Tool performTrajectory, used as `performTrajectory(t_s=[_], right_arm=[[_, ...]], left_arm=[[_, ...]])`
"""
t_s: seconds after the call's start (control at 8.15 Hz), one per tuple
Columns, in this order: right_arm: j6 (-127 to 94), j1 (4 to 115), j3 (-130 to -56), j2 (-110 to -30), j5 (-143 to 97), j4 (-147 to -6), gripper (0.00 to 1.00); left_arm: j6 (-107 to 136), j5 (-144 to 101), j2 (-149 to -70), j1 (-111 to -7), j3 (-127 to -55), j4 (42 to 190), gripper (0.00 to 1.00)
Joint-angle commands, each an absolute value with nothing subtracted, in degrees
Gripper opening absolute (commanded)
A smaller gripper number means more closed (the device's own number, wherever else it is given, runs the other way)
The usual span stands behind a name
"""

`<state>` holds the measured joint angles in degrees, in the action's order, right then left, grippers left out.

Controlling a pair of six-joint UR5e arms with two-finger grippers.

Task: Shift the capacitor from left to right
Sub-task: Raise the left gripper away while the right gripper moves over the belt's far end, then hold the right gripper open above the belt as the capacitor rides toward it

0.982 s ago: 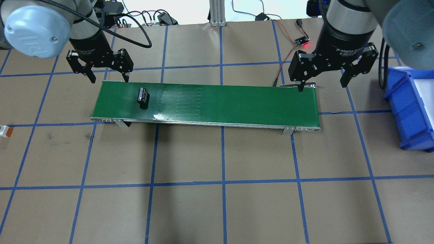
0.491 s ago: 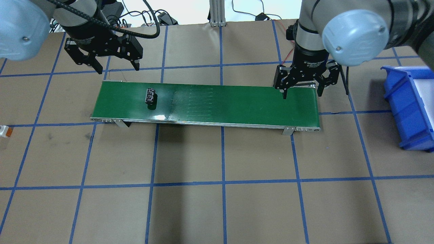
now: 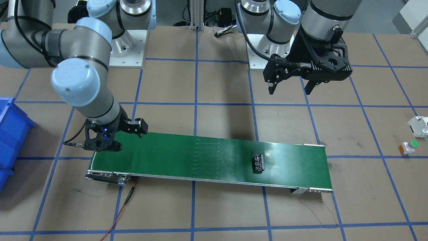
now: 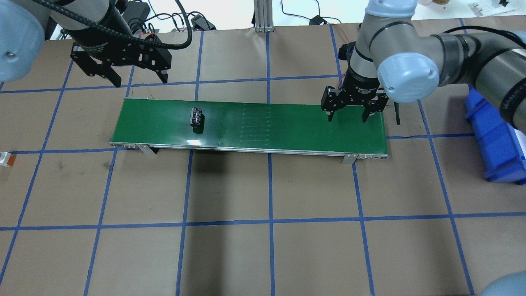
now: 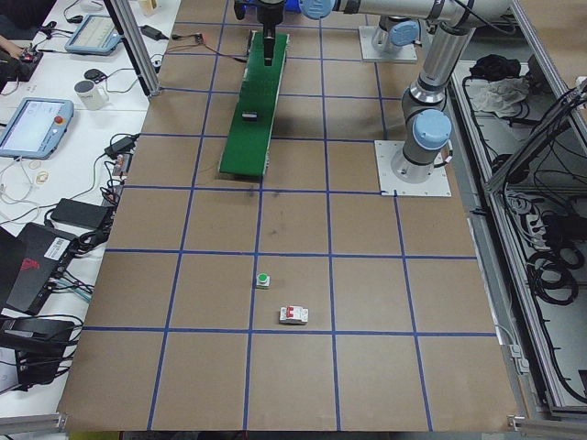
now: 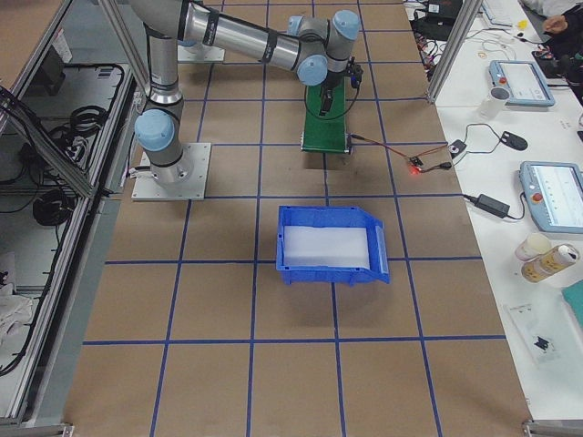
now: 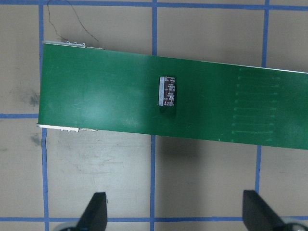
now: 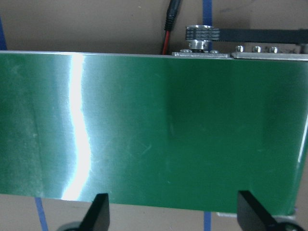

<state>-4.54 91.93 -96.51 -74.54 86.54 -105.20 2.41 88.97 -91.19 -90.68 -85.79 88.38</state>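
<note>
The capacitor (image 4: 196,116) is a small dark block lying on the left part of the green conveyor belt (image 4: 287,127). It also shows in the front view (image 3: 258,163) and the left wrist view (image 7: 167,91). My left gripper (image 4: 139,80) is open and empty, raised behind the belt's left end, apart from the capacitor. My right gripper (image 4: 347,118) is open and empty, low over the belt's right end. The right wrist view shows bare belt (image 8: 168,130) between its fingertips (image 8: 98,211).
A blue bin (image 4: 497,135) stands on the table right of the belt. A white breaker block (image 3: 419,126) and a green-capped push button (image 3: 408,147) sit on the table beyond the belt's left end. A red cable (image 3: 123,204) trails from the belt's right end.
The capacitor has travelled rightward along the belt. My left gripper has drawn back and up from the belt. My right gripper has swung left and come down over the belt's right end.
</note>
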Motion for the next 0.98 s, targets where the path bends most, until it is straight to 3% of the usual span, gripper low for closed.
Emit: performTrajectory(t_s=[0.0, 0.86], right_arm=[[4.72, 84.40, -102.64, -73.75, 72.82, -110.83, 0.97], [6.15, 84.29, -102.22, -72.69, 73.05, -110.91, 1.00]], left_arm=[[2.37, 88.95, -90.79, -90.70, -86.04, 88.24, 1.00], [2.64, 88.33, -90.62, -90.70, -86.04, 88.24, 1.00]])
